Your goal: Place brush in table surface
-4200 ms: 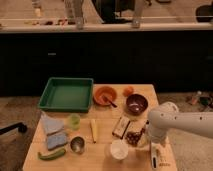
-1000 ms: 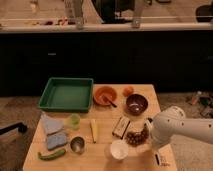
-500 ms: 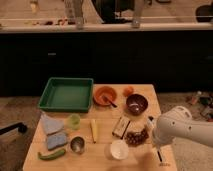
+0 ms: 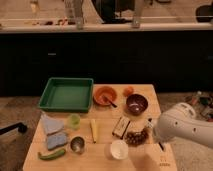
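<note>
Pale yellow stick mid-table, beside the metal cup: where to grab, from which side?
Grip the yellow stick at mid-length from straight above, jaws across its narrow width. It lies flat on the table surface, long axis front to back, bare wood on both sides. The gripper sits low at the table's right front edge, shut.

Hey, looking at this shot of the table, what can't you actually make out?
- Gripper: camera view, shut, low at the right edge of the table surface, mostly hidden by the white arm.
- Brush: the arm hides whether it is held.
- Arm: cut off by the right frame edge.
- Brown bowl: its contents are too dark to tell.
</note>
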`<action>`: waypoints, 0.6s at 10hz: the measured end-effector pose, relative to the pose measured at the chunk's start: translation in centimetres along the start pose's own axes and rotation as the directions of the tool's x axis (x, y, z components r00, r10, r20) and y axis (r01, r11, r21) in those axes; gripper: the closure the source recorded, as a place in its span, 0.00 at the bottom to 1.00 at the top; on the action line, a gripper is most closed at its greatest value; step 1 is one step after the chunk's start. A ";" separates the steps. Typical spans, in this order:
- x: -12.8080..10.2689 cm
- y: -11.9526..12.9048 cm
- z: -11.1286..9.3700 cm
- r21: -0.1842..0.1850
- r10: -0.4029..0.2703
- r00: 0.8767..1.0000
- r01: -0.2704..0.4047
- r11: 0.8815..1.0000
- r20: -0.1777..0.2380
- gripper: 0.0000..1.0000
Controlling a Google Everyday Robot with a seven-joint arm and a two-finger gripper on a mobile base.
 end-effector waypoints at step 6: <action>1.3 0.1 -3.1 -0.026 -0.006 0.998 0.004 1.000 -0.069 1.00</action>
